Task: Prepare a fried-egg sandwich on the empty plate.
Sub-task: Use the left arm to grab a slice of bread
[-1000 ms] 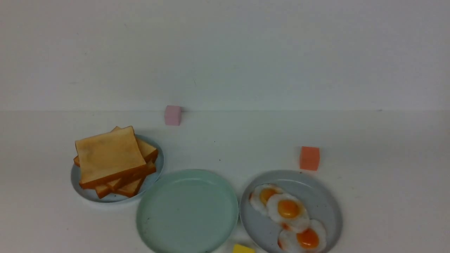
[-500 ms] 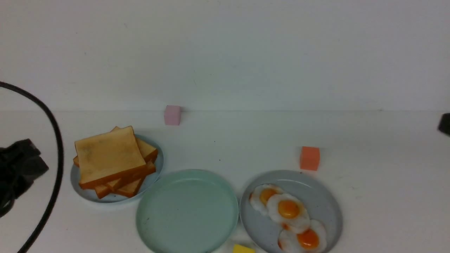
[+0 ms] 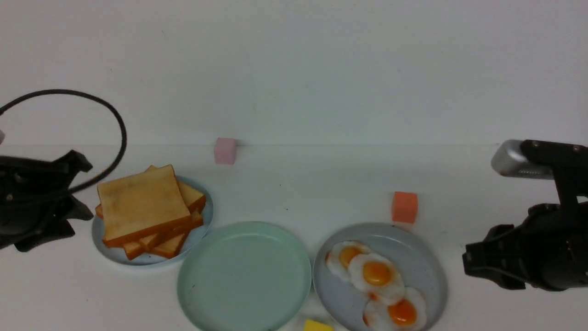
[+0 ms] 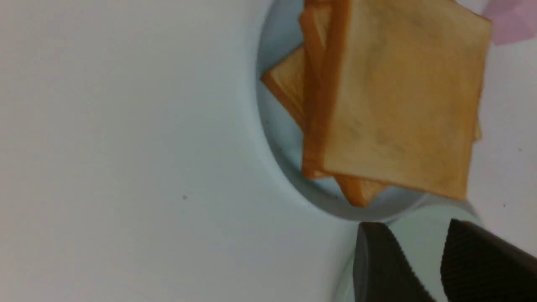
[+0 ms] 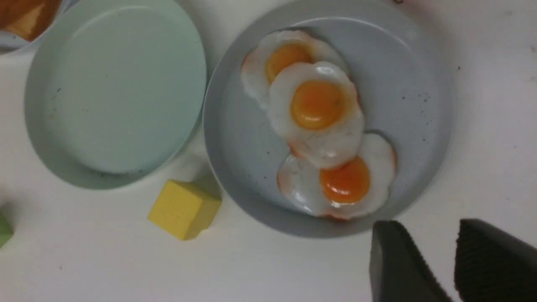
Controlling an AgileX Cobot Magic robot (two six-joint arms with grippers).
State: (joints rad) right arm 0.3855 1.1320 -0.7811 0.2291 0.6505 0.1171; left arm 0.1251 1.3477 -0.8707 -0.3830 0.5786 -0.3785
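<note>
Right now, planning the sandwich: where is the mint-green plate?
Front view, near centre: the mint-green plate lies between the toast plate, left, and the egg plate, right.

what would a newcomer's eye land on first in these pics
The pile of golden toast slices on a grey-blue plate at the left and the three overlapping fried eggs on the other grey-blue plate at the right stand out most. Between them lies the bare mint-green plate. The left gripper and right gripper hang at the sides, both open and empty.
</note>
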